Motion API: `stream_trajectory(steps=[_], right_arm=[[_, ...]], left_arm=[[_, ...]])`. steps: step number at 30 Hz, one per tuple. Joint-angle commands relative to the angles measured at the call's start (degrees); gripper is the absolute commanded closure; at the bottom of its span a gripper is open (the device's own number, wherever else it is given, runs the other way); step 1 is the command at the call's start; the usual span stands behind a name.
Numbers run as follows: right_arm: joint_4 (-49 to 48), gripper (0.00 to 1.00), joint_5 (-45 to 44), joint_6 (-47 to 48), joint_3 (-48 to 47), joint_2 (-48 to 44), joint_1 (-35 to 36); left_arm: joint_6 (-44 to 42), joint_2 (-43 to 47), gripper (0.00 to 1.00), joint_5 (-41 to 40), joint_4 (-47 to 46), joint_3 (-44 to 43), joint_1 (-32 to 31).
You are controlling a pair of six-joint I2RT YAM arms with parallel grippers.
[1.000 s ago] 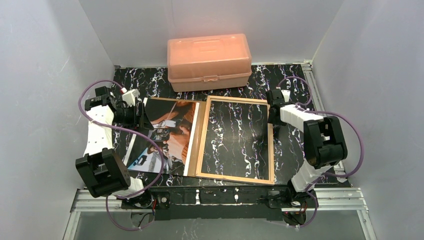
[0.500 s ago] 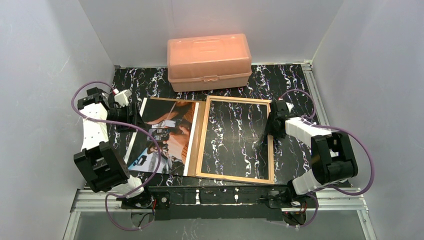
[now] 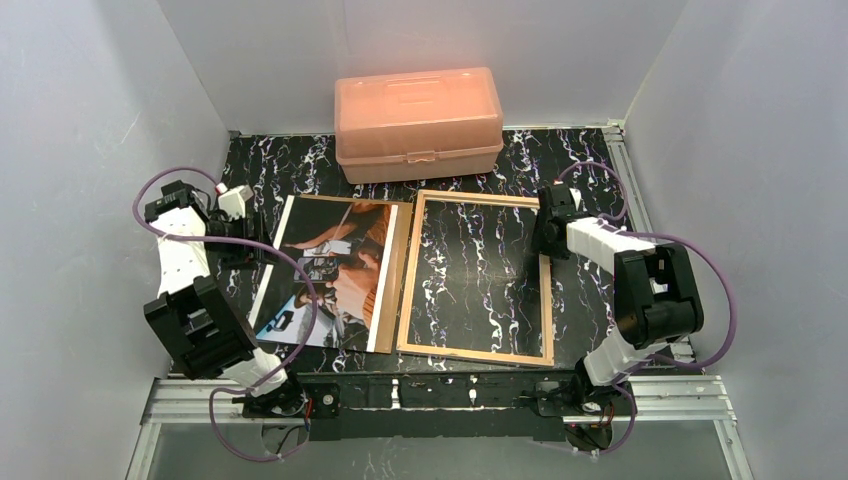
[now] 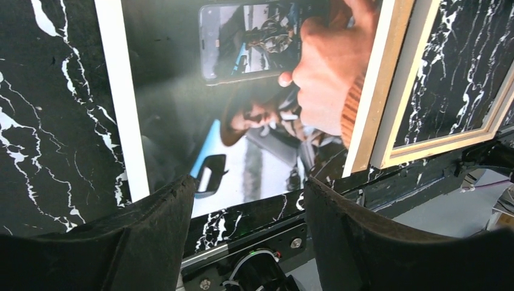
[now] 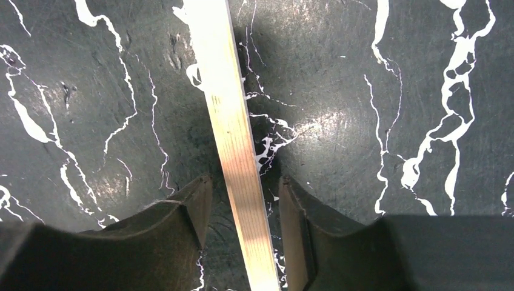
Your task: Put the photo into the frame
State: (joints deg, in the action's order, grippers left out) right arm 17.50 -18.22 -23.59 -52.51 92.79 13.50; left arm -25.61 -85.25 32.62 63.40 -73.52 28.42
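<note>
A: While the photo (image 3: 322, 270) lies outside the frame (image 3: 475, 354), list each item from the left, hazard attached.

B: Item one, left jaws: open and empty, held above the desk (image 3: 590, 170) at the photo's left border. Hazard: a flat sheet offers no lip, so a pinch may crease the border or slide the print.

A: Item two?

B: The photo: face up, flat on a brown backing board (image 3: 398, 240), left of the frame. Hazard: I judge that a drag could carry the board along with it.

A: Item three?

B: The frame: tan back up, flat on the desk, its left rail just beside the board. Whether they touch, I cannot tell. Hazard: any push leftward would shove the board and the print.

A: Last item?

B: Right jaws: open, one finger on each side of the frame's right rail (image 5: 233, 151), a narrow gap on both sides, nothing clamped. Hazard: the rail is thin and runs at a slight slant between them, so closing may skid the frame sideways. A lift by this single rail would probably let the far side sag and swing.
</note>
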Motion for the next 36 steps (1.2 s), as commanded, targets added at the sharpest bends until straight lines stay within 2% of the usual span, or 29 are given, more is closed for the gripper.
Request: stream_trajectory(steps=[1,3,4,6,8,13,19,22,27,36], right_arm=[[1.3,0.42,-2.41,0.57,-2.04,-2.2,-0.27],[2.45,0.34,-4.63,-0.41,-2.72,-6.07,-0.03],[2.71,0.32,-4.74,-0.97,-3.26,-8.19,0.6],[3.58,0.28,-6.54,-2.8,-5.64,-11.26,5.41],[5.02,0.27,-8.34,-5.35,-9.45,-9.93,13.48],[4.67,0.26,-6.9,-12.26,-19.74,1.09,32.04],[3.59,0.26,-4.26,-14.03,-32.41,14.68,44.44],[2.86,0.26,-1.37,-15.13,-36.24,19.91,47.14],[0.27,0.25,2.82,-18.05,-36.15,24.13,47.94],[0.56,0.23,0.78,-19.35,-31.41,23.21,47.33]], left_arm=[[-1.37,-1.06,0.26,-2.59,-0.74,1.83,0.57],[-0.96,-2.17,0.06,-4.75,-1.99,2.03,0.58],[-0.81,-3.07,0.04,-5.66,-2.31,1.68,0.57],[-0.64,-4.94,0.04,-7.45,-3.02,0.68,0.58],[-0.09,-6.98,0.06,-8.88,-4.2,-0.33,0.61],[2.54,-11.88,0.09,-12.38,-5.48,-4.0,0.67],[3.3,-11.91,0.15,-15.05,-6.72,-5.22,0.84],[3.02,-11.91,0.18,-15.17,-6.74,-5.34,0.85],[3.02,-12.29,0.18,-16.13,-8.61,-4.68,0.93],[3.52,-15.19,0.24,-16.53,-15.46,-1.39,0.77]])
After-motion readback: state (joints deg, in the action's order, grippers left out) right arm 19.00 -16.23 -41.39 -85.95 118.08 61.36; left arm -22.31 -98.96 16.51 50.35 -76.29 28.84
